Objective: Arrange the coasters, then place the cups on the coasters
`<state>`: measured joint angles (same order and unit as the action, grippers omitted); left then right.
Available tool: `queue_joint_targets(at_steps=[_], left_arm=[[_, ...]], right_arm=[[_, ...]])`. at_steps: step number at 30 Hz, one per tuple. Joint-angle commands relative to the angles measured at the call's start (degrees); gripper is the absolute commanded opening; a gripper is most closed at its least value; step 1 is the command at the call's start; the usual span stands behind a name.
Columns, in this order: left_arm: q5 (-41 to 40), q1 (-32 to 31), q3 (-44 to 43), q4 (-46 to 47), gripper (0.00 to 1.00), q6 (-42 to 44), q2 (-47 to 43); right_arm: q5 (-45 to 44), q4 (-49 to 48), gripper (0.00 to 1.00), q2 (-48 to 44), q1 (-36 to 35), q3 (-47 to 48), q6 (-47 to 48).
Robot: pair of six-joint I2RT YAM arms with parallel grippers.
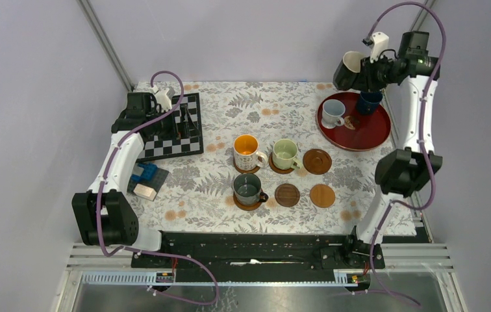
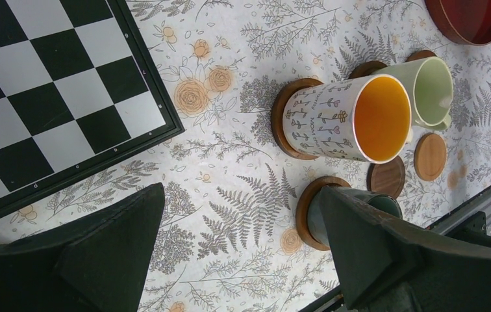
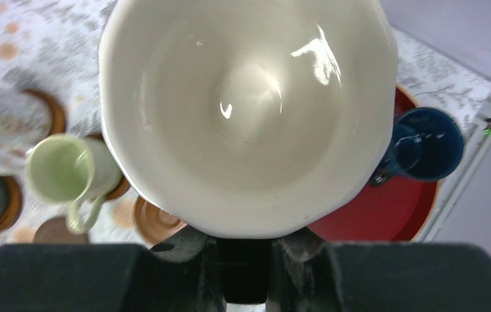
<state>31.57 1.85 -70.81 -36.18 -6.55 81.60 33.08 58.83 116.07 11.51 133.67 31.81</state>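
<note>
Six wooden coasters lie in two rows of three; three are bare (image 1: pixel 317 161) (image 1: pixel 287 195) (image 1: pixel 322 195). The orange-inside cup (image 1: pixel 247 151), the pale green cup (image 1: pixel 285 153) and the dark grey-green cup (image 1: pixel 247 188) each stand on one. My right gripper (image 1: pixel 363 73) is shut on the handle of the black cup with a cream inside (image 3: pixel 249 110), held high over the red tray (image 1: pixel 366 133). On the tray stand the navy cup (image 1: pixel 368 102) and the pale blue-white cup (image 1: pixel 332 112). My left gripper (image 2: pixel 241 195) hangs open and empty near the chessboard.
A chessboard (image 1: pixel 171 130) lies at the back left, with small blue and tan blocks (image 1: pixel 145 177) in front of it. A small brown patterned thing (image 1: pixel 352 121) lies on the tray. Metal frame posts and grey walls close in the floral cloth.
</note>
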Motion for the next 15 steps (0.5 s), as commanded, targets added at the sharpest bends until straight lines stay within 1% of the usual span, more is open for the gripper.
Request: queue_joint_targets(at_steps=[1, 4, 7, 10, 11, 15], left_arm=[[2.2, 0.2, -2.2, 3.2, 0.99, 0.1, -0.8], [2.7, 0.1, -1.9, 3.7, 0.99, 0.9, -0.7], [2.9, -0.2, -1.5, 4.2, 0.99, 1.2, -0.6], [3.0, -0.7, -0.2, 5.6, 0.99, 1.2, -0.9], [3.0, -0.8, 0.5, 6.4, 0.99, 0.9, -1.2], [2.8, -1.4, 1.2, 7.2, 0.99, 0.3, -1.4]], right_arm=[[8.5, 2.5, 0.0, -15.3, -0.7, -12.8, 4.8], [9.9, -2.3, 0.0, -25.2, -2.1, -27.8, 5.3], [6.8, -3.9, 0.0, -33.4, -6.9, -39.9, 7.0], [6.0, -3.9, 0.0, -39.8, -10.9, -48.8, 7.4], [6.2, -4.0, 0.0, -41.6, -11.2, -51.4, 7.3], [6.1, -4.4, 0.0, -48.1, -16.4, -60.1, 7.0]])
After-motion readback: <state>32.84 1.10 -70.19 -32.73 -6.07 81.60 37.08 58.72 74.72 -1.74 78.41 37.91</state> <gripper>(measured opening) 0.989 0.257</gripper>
